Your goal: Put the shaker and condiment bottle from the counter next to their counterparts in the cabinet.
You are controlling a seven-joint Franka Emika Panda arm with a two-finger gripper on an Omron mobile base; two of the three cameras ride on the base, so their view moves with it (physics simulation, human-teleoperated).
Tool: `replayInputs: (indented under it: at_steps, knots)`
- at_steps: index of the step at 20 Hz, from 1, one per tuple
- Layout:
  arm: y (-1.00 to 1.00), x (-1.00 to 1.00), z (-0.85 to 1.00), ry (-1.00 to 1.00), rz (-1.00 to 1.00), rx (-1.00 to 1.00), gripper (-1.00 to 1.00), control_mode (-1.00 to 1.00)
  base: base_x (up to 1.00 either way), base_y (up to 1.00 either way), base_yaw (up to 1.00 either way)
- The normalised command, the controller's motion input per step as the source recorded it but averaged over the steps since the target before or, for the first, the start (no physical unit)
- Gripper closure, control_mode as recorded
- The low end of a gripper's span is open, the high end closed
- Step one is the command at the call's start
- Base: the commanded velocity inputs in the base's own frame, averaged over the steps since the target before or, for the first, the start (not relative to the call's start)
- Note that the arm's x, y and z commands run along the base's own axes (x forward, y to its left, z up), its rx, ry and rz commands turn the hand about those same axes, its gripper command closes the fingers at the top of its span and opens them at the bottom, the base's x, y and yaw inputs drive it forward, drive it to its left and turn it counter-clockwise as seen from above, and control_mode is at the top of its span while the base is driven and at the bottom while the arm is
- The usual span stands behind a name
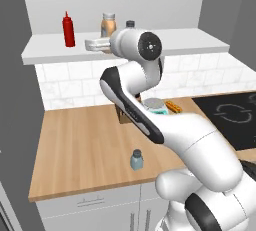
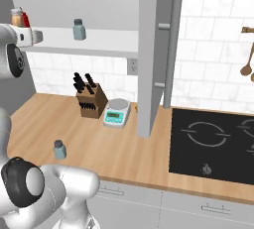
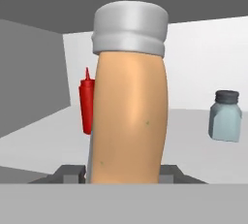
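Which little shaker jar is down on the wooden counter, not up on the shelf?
The blue-grey shaker standing alone near the counter's front edge. Its paler twin stands up on the white cabinet shelf, near the red squeeze bottle.

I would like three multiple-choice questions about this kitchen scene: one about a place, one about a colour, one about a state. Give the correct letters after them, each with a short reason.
1. Where does the shaker stand?
A. on the counter
B. on the cooktop
C. on the scale

2. What colour is the squeeze bottle in the cabinet?
A. green
B. red
C. white

3. What is the gripper doing?
A. hanging open over the counter
B. closed on a knife
C. holding the condiment bottle at the shelf

Key: 1 A, it stands on the wood near the front edge. 2 B, it is red in all views. 3 C, the hand view has the bottle between the fingertips.
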Motion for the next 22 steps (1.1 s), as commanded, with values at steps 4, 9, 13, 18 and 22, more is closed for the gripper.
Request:
replayInputs:
  at_steps: [4,9,13,18,22]
  knots:
    - [0.00,0.33,-0.25,0.04,0.00,0.00,1.00,-1.00,0.00,0.00,0.00]
    - [0.02,0.19,-0.17,0.00,0.02,0.00,1.00,-1.00,0.00,0.00,0.00]
    - [0.11,0.03,-0.18,0.00,0.07,0.01,1.00,-1.00,0.00,0.00,0.00]
    - [0.05,0.18,-0.07,0.00,0.07,0.03,1.00,-1.00,0.00,0.00,0.00]
    - [0.04,0.24,0.00,-0.01,0.01,0.00,1.00,-1.00,0.00,0.00,0.00]
